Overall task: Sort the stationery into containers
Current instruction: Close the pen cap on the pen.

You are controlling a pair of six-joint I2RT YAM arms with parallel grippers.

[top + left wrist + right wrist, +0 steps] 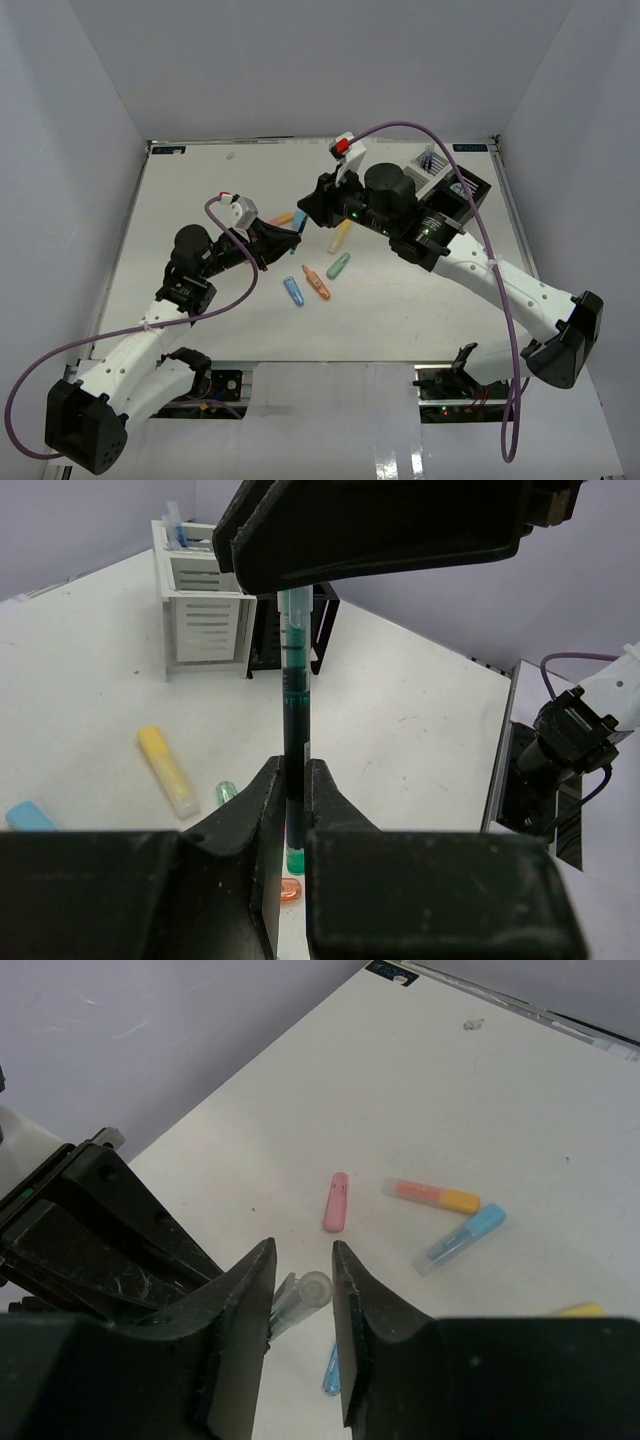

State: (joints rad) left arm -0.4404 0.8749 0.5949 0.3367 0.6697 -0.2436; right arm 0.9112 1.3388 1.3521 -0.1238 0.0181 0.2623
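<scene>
1 pen, clamped in left gripper

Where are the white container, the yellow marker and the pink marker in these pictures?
white container (208, 628), left wrist view, slatted front wall.
yellow marker (167, 770), left wrist view, middle of body.
pink marker (337, 1203), right wrist view, middle of body.

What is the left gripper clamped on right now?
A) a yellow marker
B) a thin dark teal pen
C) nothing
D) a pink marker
B: the left gripper is shut on the thin dark teal pen, held upright, while the yellow marker lies loose on the table.
</scene>
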